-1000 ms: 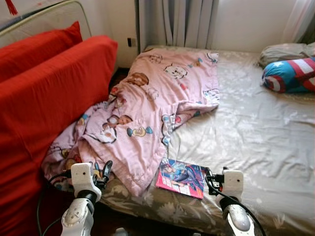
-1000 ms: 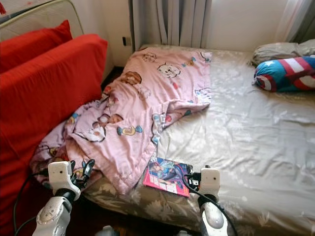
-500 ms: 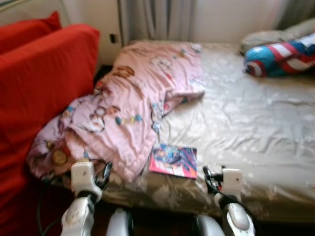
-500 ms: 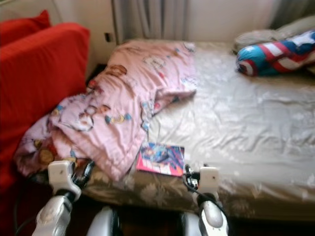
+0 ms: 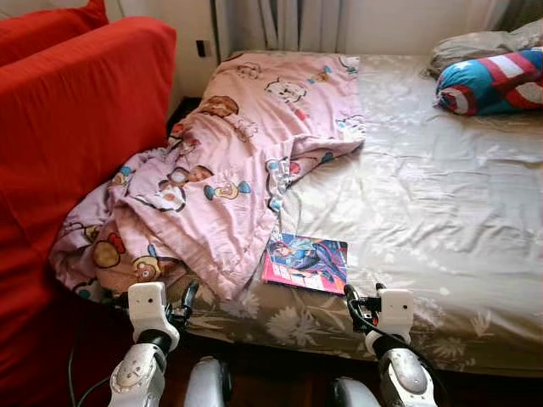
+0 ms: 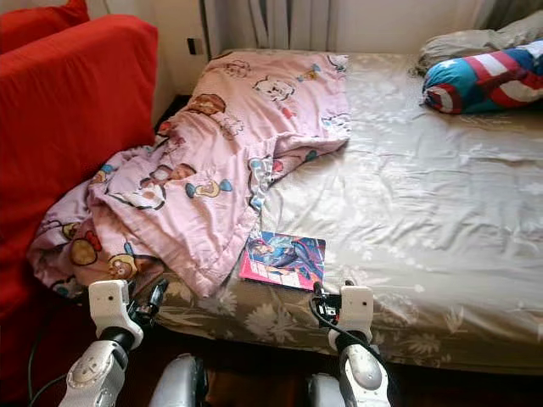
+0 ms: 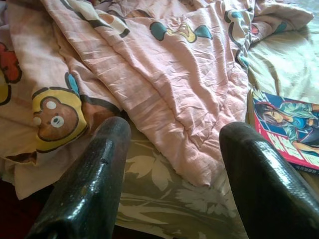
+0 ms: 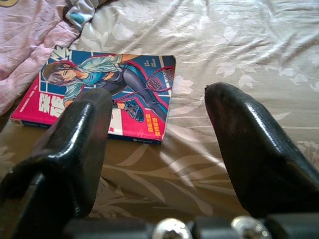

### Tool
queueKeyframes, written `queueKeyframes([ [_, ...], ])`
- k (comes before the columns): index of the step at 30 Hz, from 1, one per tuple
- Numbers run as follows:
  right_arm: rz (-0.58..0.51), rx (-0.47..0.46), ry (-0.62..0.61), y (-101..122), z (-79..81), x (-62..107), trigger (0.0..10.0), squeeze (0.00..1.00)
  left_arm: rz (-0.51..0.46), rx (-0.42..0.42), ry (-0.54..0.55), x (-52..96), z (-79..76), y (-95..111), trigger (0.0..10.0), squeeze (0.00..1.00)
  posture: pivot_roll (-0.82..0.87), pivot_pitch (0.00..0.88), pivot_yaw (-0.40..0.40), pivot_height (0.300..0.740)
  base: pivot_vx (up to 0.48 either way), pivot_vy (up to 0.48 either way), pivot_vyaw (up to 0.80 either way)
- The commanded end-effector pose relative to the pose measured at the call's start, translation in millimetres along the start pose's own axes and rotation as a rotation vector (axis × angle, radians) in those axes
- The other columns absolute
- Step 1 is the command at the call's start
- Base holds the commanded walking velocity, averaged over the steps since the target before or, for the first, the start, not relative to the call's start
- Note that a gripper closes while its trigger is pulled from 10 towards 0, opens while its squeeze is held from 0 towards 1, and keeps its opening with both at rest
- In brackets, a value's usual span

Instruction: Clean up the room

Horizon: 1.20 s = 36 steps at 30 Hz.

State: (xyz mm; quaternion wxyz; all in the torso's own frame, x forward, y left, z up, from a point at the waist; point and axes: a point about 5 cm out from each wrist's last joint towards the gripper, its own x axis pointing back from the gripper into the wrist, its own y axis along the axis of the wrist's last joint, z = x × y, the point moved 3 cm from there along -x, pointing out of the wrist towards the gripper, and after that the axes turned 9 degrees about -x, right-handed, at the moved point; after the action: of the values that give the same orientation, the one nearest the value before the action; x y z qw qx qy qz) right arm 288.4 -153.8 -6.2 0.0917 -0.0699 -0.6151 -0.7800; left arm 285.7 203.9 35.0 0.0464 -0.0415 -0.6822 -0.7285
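A wide bed covered with a beige, leaf-patterned sheet [image 5: 441,195] is seen from its near edge. A crumpled pink quilt printed with cartoon animals [image 5: 229,170] is spread over the left part of the bed — its lower end is bunched up and hangs off the near left corner, against a bright red upholstered sofa [image 5: 76,127]. A thin paperback comic book with a pink and blue illustrated cover [image 5: 307,262] is laid flat on the sheet near the bed's front edge, just beside the quilt's lower right hem.

At the far right of the bed, a blue bolster pillow with red and white stripes and a star [image 5: 488,82] is placed in front of a grey-beige pillow [image 5: 479,44]. Grey curtains [image 5: 288,21] are hung behind the head of the bed.

The left gripper [image 5: 185,301] is held low at the near left corner of the bed, by the quilt's bunched edge; its fingers [image 7: 89,184] are spread apart with nothing between them. The right gripper [image 5: 353,305] is held at the front edge of the bed, near the comic book and just short of it — its fingers [image 8: 254,144] are likewise apart and empty.
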Motion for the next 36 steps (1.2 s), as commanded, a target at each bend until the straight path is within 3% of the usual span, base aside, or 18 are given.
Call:
queueKeyframes([
  [1,0.008,0.016,0.008,-3,1.2,1.9,10.0,0.0,-0.002,0.003,0.008,0.9,2.3,1,10.0,0.0,-0.03,0.111,0.009,0.632,0.266,0.0,0.0],
  [6,0.007,0.001,0.003,-3,0.8,2.0,10.0,0.0,-0.004,0.003,0.006,0.5,2.5,2,10.0,0.0,-0.02,0.111,0.01,0.632,0.29,0.0,0.58],
  [26,0.034,-0.004,0.015,-5,4.7,-2.8,10.0,0.0,-0.011,-0.003,0.003,-0.2,3.8,4,10.0,0.0,-0.02,0.118,0.012,0.632,0.291,0.0,0.0],
  [33,0.063,0.021,0.08,2,16.1,-17.8,10.0,0.0,-0.03,-0.003,-0.003,-2.8,2.0,10,10.0,0.0,-0.01,0.134,0.012,0.632,0.0,0.0,0.0],
  [36,0.077,-0.013,0.085,6,19.9,-24.9,10.0,0.0,-0.041,-0.004,-0.005,-5.3,1.7,14,10.0,0.0,0.0,0.142,0.01,0.632,0.0,0.0,0.0],
])
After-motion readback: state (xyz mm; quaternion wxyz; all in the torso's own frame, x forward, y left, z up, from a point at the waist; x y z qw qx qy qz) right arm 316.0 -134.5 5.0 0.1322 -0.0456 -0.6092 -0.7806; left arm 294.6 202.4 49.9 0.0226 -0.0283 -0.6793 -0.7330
